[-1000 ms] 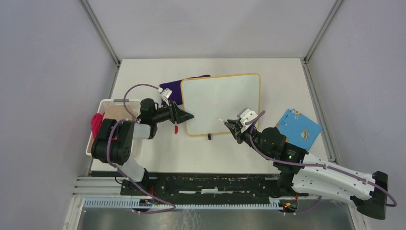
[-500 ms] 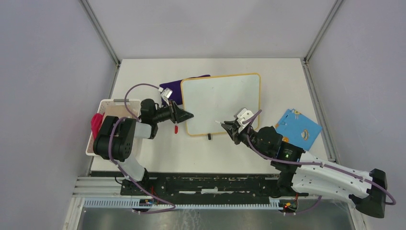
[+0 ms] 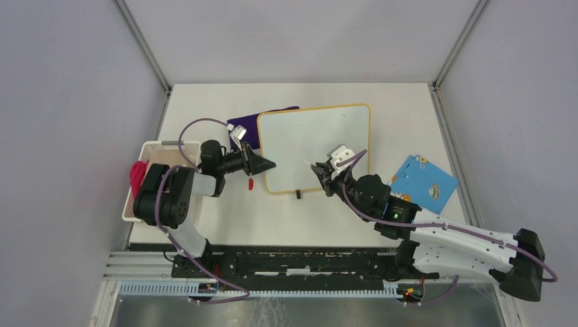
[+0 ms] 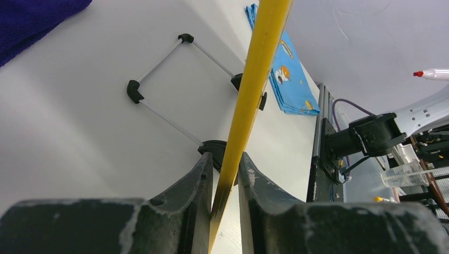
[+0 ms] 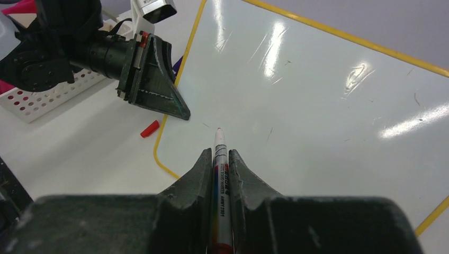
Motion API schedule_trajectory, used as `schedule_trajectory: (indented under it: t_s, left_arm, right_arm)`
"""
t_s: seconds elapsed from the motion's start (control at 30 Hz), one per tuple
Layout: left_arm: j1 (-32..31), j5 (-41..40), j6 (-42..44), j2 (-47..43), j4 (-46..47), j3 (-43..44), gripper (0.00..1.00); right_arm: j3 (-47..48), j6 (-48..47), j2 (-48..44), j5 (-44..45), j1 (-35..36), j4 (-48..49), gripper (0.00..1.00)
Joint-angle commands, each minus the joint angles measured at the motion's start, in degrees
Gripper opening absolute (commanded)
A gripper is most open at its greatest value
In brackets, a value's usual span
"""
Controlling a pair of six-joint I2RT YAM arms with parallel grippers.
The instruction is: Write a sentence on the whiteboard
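The whiteboard (image 3: 313, 146), glossy white with a yellow frame, stands propped up at the table's middle. No sentence shows on its surface (image 5: 317, 106). My left gripper (image 3: 271, 164) is at the board's left edge. In the left wrist view the yellow frame (image 4: 254, 79) runs between that gripper's (image 4: 226, 159) jaws, which pinch it. My right gripper (image 3: 319, 170) is shut on a white marker (image 5: 219, 159). The uncapped tip points over the board's near-left part.
A red marker cap (image 3: 250, 183) lies on the table beside the board's left edge. A purple cloth (image 3: 245, 126) sits at the board's far-left corner, a blue patterned cloth (image 3: 424, 182) to its right, and a white basket (image 3: 153, 170) at the left.
The left jaws have closed in on the board's left edge. The right arm has moved left and forward, carrying the marker further over the board.
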Motion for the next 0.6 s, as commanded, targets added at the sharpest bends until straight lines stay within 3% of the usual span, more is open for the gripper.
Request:
schedule_trajectory:
  t_s: [0.0, 0.47, 0.57]
  left_arm:
    - [-0.2, -1.78, 3.83, 0.38, -3.26, 1.83, 0.21]
    - [-0.19, -2.89, 7.34, -0.4, -7.75, 2.56, 0.02]
    - [-0.19, -3.09, 7.92, -0.49, -8.4, 2.55, 0.02]
  right_arm:
    - [4.61, -0.97, 4.49, 6.26, 0.38, 7.65, 0.0]
    - [13.36, -3.02, 21.58, 8.22, 0.4, 16.44, 0.0]
    - [15.19, -2.91, 24.26, 8.33, 0.34, 17.51, 0.0]
